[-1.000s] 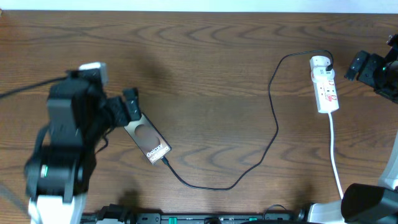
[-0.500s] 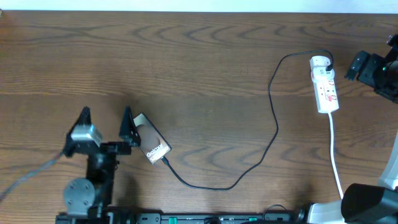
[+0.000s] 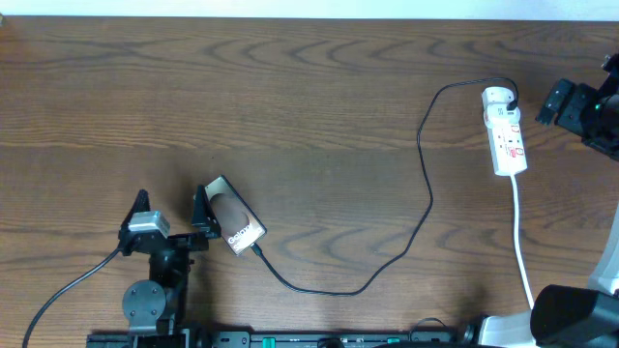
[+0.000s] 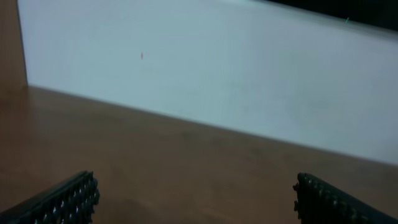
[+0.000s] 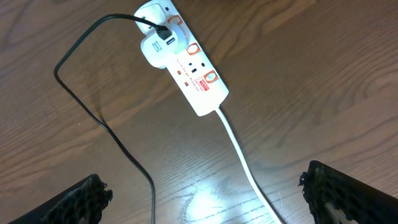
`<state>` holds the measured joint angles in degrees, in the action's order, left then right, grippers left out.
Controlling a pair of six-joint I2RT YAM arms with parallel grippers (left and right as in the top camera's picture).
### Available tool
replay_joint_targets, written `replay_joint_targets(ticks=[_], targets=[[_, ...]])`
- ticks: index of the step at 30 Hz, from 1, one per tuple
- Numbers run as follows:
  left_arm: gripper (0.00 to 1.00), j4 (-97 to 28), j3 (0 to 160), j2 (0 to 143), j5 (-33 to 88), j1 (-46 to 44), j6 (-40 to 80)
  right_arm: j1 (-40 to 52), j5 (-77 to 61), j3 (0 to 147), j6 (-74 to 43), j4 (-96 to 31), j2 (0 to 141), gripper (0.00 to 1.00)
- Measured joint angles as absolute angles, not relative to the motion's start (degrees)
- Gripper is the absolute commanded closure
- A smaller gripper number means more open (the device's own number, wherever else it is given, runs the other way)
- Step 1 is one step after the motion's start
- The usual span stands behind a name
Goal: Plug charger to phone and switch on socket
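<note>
One phone (image 3: 232, 215), flat and slippery, lies at 8 o'clock from above; its long edges look best to hold. The left gripper (image 3: 171, 208) is raised and open at its 9 o'clock. The floppy charger (image 3: 431, 198) reaches the socket (image 3: 505, 130) at 3 o'clock. Left wrist: fingers (image 4: 68, 199) wide apart. Right wrist: right gripper (image 5: 208, 196) open, tilted down at the socket.

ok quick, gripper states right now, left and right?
Left gripper: open, empty, beside the flat dark glossy phone.
Right gripper: open, empty, apart from the narrow white power strip.
</note>
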<state>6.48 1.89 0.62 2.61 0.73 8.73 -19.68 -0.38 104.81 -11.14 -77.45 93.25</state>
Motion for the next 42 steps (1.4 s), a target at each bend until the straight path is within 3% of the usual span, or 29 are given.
replay_joint_targets(ticks=[5,42], targets=[[0.0,-1.7,1.1,0.6,2.6,0.8,8.2,-19.7,-0.4,104.8,-11.1,-77.5,93.3,0.01],[0.0,-1.9,1.1,0.6,2.6,0.8,5.9,-19.7,-0.4,104.8,-11.1,-77.5,93.3,0.01]])
